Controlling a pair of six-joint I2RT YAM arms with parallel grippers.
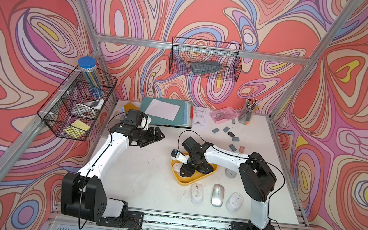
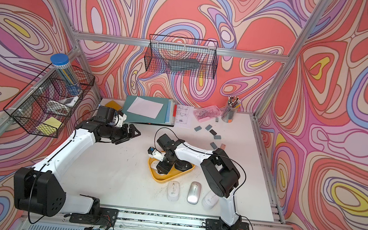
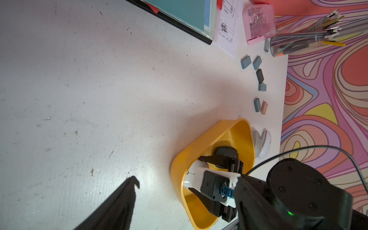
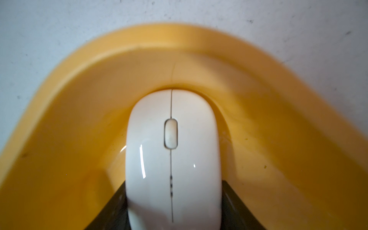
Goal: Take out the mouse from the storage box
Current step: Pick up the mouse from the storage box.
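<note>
- While top views bury the grip, I see from the right wrist the right gripper (image 4: 174, 184) pinching the mouse (image 4: 173, 139) in the box (image 4: 79, 89).
- Up top, my left gripper (image 1: 158, 134) hangs parted, empty.

You had seven computer mice before you: one white mouse (image 4: 173, 159) and one black mouse (image 3: 227, 151) inside the single yellow storage box (image 1: 183, 182), plus three white table mice (image 1: 197, 193) (image 1: 234, 201) (image 1: 230, 172), one silver mouse (image 1: 217, 195) and one grey mouse outside it. You could count seven small eraser-like blocks: four blue-grey blocks (image 3: 246, 62) (image 3: 256, 62) (image 3: 262, 87) (image 3: 257, 104), one dark block (image 3: 259, 75), one salmon block (image 3: 264, 107) and one grey block (image 3: 266, 45). There were two black wire baskets (image 1: 177, 58) (image 1: 60, 115), one pink transparent case (image 1: 223, 112), one clear pen cup (image 1: 246, 115), one blue-lidded tube (image 1: 91, 74) and two robot arms (image 1: 108, 149) (image 1: 223, 155).
</note>
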